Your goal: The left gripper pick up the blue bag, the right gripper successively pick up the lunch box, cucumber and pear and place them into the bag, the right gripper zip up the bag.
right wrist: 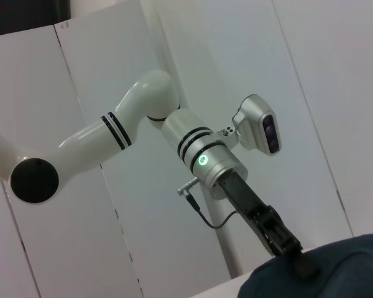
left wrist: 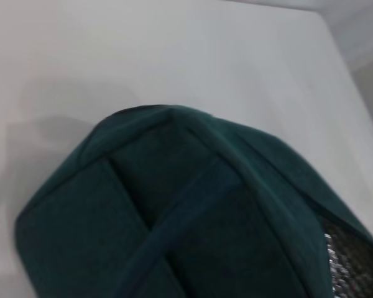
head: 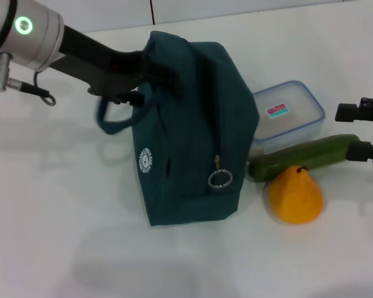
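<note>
The blue bag (head: 186,130) stands upright mid-table, with its ring zipper pull (head: 219,178) hanging on the front. My left gripper (head: 158,77) reaches in from the upper left and is shut on the bag's top edge beside a loop handle (head: 112,121). The left wrist view looks down on the bag (left wrist: 174,217), with a bit of silver lining (left wrist: 348,261) showing. To the right of the bag lie the lunch box (head: 287,115), the cucumber (head: 301,156) and the pear (head: 295,195). My right gripper (head: 365,131) is open at the right edge, by the cucumber's far end.
The white table (head: 62,236) spreads bare to the left of the bag and in front of it. In the right wrist view the left arm (right wrist: 205,161) reaches down to the bag's top (right wrist: 336,267) in front of white wall panels.
</note>
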Robot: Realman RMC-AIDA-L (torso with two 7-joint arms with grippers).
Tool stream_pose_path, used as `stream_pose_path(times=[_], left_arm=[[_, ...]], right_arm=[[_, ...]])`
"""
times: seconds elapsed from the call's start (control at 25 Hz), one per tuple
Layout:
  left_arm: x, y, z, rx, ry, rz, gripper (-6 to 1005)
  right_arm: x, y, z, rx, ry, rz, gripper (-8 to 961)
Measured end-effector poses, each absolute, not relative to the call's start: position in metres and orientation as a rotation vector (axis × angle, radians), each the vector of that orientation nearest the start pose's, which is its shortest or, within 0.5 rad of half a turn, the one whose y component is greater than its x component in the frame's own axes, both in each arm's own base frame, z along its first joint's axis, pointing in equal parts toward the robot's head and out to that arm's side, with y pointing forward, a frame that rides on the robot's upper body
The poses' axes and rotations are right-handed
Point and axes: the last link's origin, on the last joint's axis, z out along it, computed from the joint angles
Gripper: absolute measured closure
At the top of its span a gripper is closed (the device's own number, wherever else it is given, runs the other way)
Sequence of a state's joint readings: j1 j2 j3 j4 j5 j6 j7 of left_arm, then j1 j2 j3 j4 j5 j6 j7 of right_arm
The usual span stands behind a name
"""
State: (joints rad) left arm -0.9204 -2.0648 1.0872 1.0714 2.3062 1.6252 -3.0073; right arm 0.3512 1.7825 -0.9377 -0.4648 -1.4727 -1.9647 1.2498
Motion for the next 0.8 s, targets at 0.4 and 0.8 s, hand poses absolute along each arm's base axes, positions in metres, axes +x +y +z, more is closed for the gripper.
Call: stream_pose_path(times=[0.4,0.8], left_arm=[[-0.101,0.392,0.012,-2.586,-1.654,-0.105,257],[-0.120,0.384,0.021,-2.611,-1.692,-0.276,698]], right_arm=[[0.295,0.258,0.094,-2.714,0.489,1.176,229],[0.291,0.256,0.087,-2.713,0.508,1.218,230]])
